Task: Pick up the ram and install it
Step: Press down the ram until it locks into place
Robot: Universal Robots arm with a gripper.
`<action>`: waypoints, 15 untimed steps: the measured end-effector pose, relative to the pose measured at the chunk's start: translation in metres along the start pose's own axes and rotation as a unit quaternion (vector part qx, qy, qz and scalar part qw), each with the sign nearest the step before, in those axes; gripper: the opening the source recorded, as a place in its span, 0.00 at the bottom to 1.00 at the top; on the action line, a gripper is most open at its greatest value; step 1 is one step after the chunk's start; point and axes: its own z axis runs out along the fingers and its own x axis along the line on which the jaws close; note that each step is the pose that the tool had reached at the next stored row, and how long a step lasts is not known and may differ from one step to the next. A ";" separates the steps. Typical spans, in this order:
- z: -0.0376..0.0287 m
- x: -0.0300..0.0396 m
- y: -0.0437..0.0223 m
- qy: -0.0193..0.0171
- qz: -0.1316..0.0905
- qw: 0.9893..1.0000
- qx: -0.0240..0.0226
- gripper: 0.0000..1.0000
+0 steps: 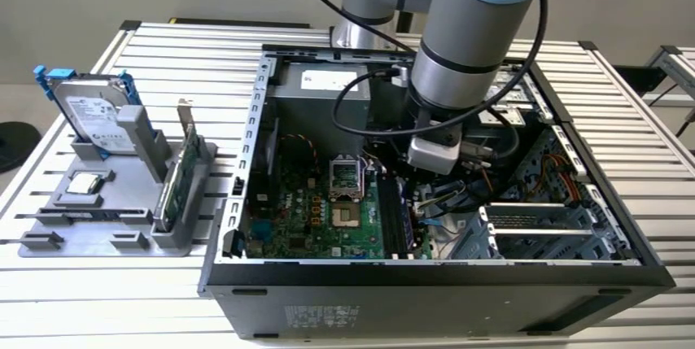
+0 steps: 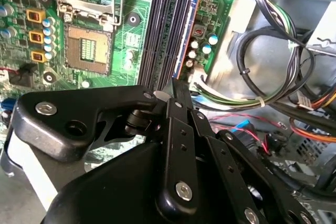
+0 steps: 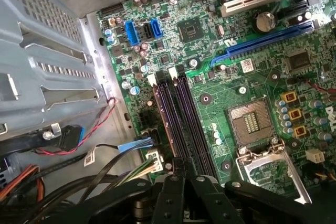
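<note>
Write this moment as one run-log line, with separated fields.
gripper: shut | place: inside open black computer case | nearest: black memory slots on green motherboard

Camera arrangement: one raised exterior view and two close wrist views.

The exterior view looked down from above at the open computer case (image 1: 434, 202) and, toward the frame's left, the parts stand (image 1: 109, 211). Both wrist views looked closely past the gripper (image 2: 178, 85) (image 3: 181, 163) onto the motherboard (image 1: 315, 211) (image 2: 131, 35) (image 3: 247, 77), from opposite sides, sharing its memory slots (image 2: 168, 30) (image 3: 181, 119) and processor socket (image 2: 88, 48) (image 3: 252, 121).
</note>
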 end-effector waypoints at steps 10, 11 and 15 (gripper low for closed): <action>0.0000 -0.0003 0.0002 0.000 0.002 1.000 0.000 0.00; 0.0000 -0.0004 0.0002 0.000 -0.004 1.000 0.000 0.00; 0.0000 -0.0004 0.0002 0.001 -0.036 0.999 0.000 0.00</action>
